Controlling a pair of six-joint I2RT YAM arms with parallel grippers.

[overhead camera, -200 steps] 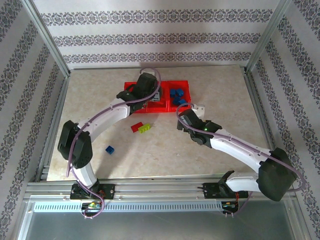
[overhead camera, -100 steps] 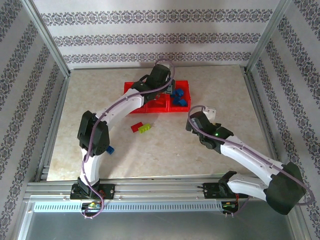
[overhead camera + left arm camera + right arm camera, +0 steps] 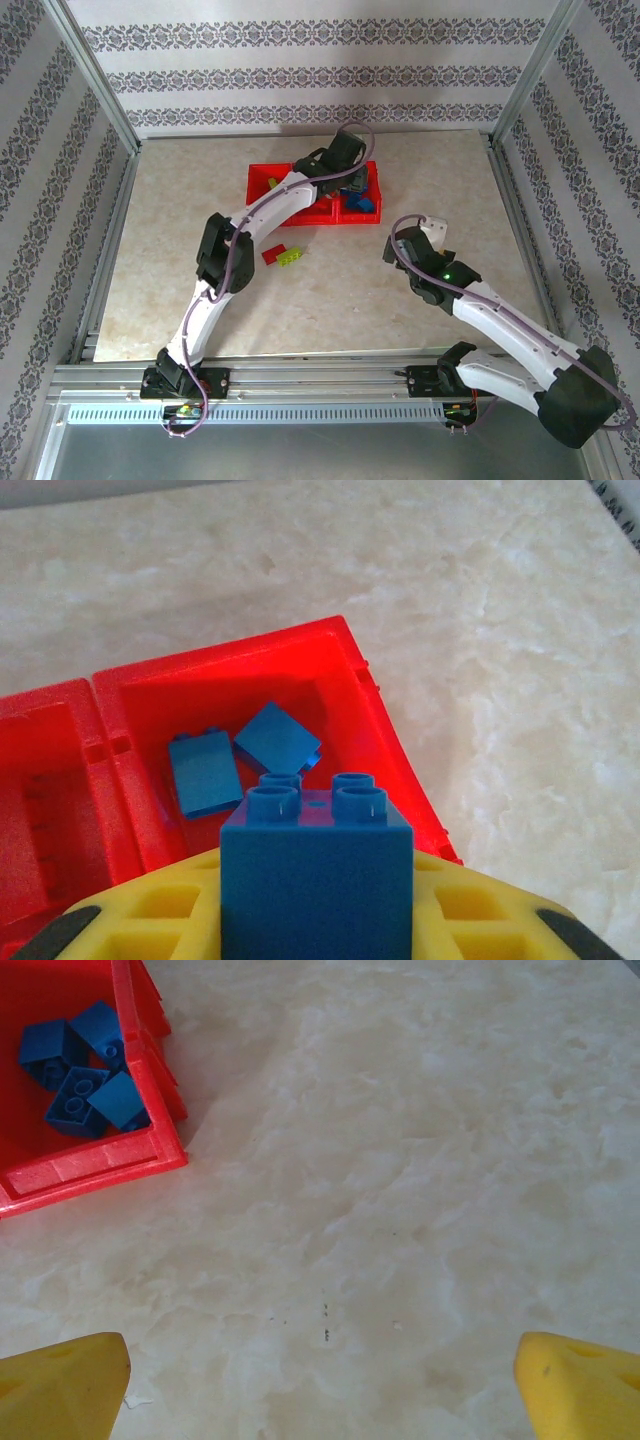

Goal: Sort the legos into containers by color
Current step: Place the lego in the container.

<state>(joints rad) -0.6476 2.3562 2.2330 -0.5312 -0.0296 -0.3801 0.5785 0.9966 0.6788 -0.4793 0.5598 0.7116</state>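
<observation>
Marble tabletop (image 3: pixel 420 170), red bins (image 3: pixel 256 196) at upper centre.
My left gripper (image 3: pixel 347 172) grips a blue brick (image 3: pixel 316 880) over them; right gripper (image 3: pixel 320 1385) gapes wide.

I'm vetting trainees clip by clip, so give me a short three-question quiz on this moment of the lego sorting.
1. True or false: the left gripper is shut on a blue brick.
2. The tray bin below that brick holds: A) blue bricks; B) red bricks; C) nothing.
3. What colours are the two loose bricks on the table just in front of the tray?
Key: 1 true. 2 A. 3 a red brick and a lime green brick.
</observation>
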